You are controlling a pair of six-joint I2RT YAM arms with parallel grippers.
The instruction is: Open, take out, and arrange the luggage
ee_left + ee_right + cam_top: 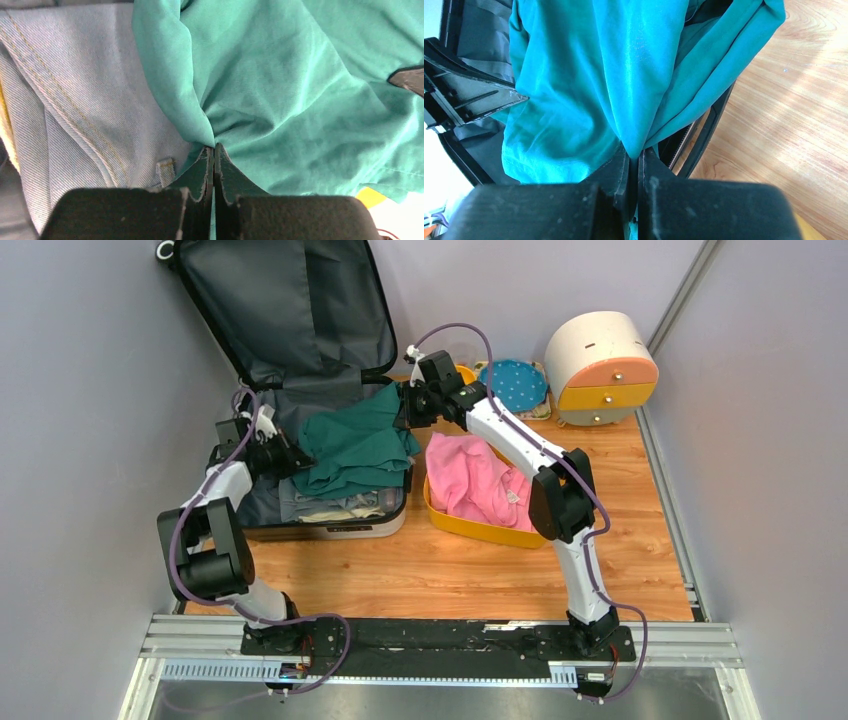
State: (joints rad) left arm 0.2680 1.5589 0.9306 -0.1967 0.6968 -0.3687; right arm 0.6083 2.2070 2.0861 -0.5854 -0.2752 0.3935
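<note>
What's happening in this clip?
Both arms are working on the teal garment, which lies on top of the clothes in the open luggage. The left fingers are shut on its left edge, beside the jeans. The right fingers are shut on its far right corner at the suitcase rim. A pink garment sits in the yellow bin alongside.

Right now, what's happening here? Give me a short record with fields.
Silver-white hard-shell luggage: lid open, clothes inside
Left gripper: shut on teal fabric garment
Right gripper: shut on the same garment's other edge
Under garment: light-blue denim jeans
Yellow plastic bin: beside luggage, holding pink cloth
</note>
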